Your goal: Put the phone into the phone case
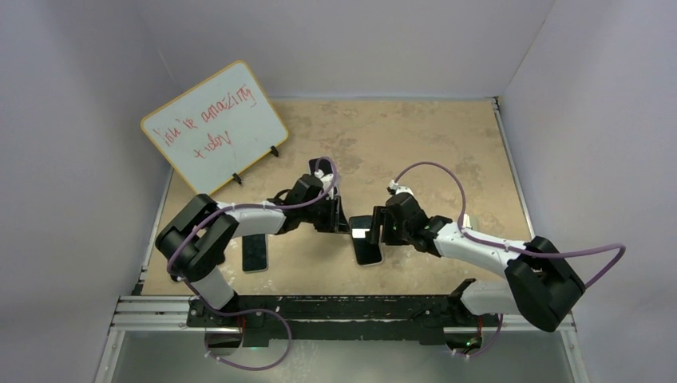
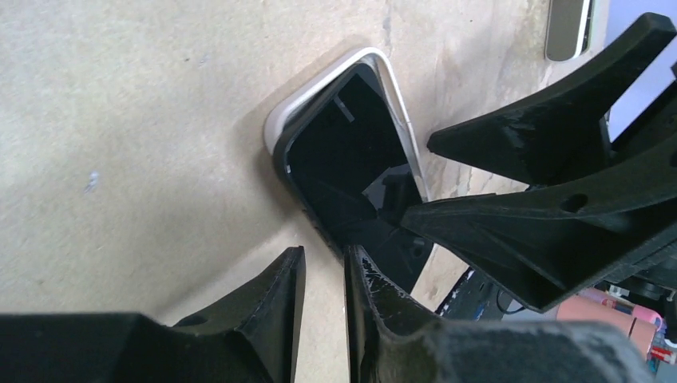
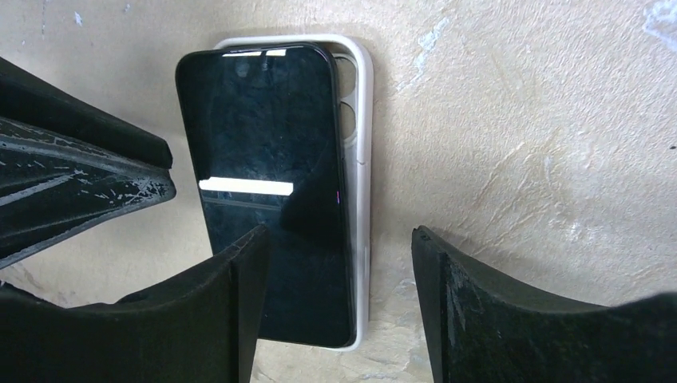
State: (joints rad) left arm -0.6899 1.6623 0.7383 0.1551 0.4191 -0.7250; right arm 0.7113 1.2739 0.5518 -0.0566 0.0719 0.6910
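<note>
**A:** Where do we log the phone (image 3: 263, 136)?

**B:** Face up on the white phone case (image 3: 366, 120), which lies flat on the table (image 3: 519, 159) between the two arms. The phone sits skewed. We see rim along one long side and the top, with the camera cut-outs uncovered beside it. We judge it laid in but not snapped home.

**A:** Right gripper (image 3: 339, 233)?

**B:** Its jaws are wide and hold nothing. It hangs over the phone's right long side, one finger above the glass and the other beyond the rim, over bare table. We read that as a stance for squeezing phone and rim together.

**A:** Left gripper (image 2: 323, 254)?

**B:** We see a narrow gap with tabletop showing through and nothing between the fingers. One fingertip is at the phone's left long side, but we cannot tell whether it touches. We take it as a stop, so the case does not slide when the other side is pressed.

**A:** Risk?

**B:** If we press the unseated edge off-centre, the case may tip or skate.
</note>
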